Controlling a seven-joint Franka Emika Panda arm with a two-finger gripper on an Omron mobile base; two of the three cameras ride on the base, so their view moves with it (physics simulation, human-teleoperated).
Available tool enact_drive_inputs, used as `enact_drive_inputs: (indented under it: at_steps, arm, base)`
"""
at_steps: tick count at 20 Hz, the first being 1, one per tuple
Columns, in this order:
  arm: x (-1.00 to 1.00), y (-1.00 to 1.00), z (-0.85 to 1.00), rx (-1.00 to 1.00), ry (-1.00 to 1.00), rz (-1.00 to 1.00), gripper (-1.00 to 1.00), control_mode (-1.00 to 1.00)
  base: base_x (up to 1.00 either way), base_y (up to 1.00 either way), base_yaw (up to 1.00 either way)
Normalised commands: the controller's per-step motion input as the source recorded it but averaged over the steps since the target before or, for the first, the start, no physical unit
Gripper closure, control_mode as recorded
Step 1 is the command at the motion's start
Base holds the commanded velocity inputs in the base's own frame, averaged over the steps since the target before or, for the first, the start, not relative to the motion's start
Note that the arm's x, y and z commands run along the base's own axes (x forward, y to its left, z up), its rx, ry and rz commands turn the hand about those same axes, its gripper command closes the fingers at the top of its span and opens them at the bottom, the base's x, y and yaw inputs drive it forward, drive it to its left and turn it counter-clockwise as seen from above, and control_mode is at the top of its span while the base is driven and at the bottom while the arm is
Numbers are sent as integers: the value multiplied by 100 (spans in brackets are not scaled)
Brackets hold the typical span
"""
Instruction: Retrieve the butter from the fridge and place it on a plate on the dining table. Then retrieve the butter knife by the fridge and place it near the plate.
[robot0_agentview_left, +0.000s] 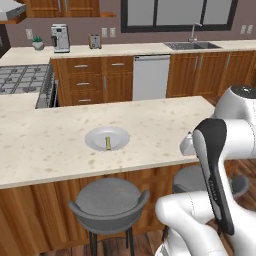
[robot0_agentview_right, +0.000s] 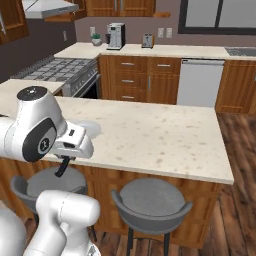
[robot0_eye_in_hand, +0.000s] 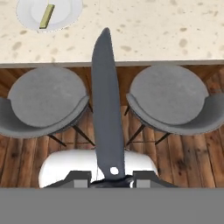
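The gripper (robot0_eye_in_hand: 112, 180) is pinching the butter knife (robot0_eye_in_hand: 106, 105) by its handle end, jaws nearly closed around it, so the slim dark grey blade is sticking straight out ahead of the hand. There is a small pale hole near the held end, and the blade is tapering to a rounded point at the far end. In the hand view its tip is reaching over the near edge of the dining table (robot0_eye_in_hand: 144, 30), with the two grey stools (robot0_eye_in_hand: 43, 103) sitting below on either side of it.

From the right base view, a short dark piece is hanging under the wrist (robot0_agentview_right: 61, 167); it is probably the same knife, though the arm is hiding most of it.

Off to the left, on the beige speckled top, the plate (robot0_agentview_left: 96, 139) is sitting well apart from the knife tip. The butter (robot0_agentview_left: 108, 143) is lying inside it, a thin olive-yellow stick, tiny against the pale round dish.
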Motion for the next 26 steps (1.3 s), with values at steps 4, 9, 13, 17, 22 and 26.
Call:
enact_drive_inputs:
  at_steps: [4,9,13,17,22,26]
  arm:
    - [93,0,14,-8,0,0,100,-100]
    - [100,-3,3,-2,0,3,100,-100]
    - [100,0,-15,0,-4,2,100,-100]
    - [100,0,-11,0,-3,-2,100,-100]
    - [100,0,-13,0,0,-5,100,-100]
    - [100,0,-11,8,0,-1,100,-100]
  base:
    - [0,0,0]
    - [0,0,0]
    - [0,0,0]
    - [0,0,0]
    - [0,0,0]
    - [0,0,0]
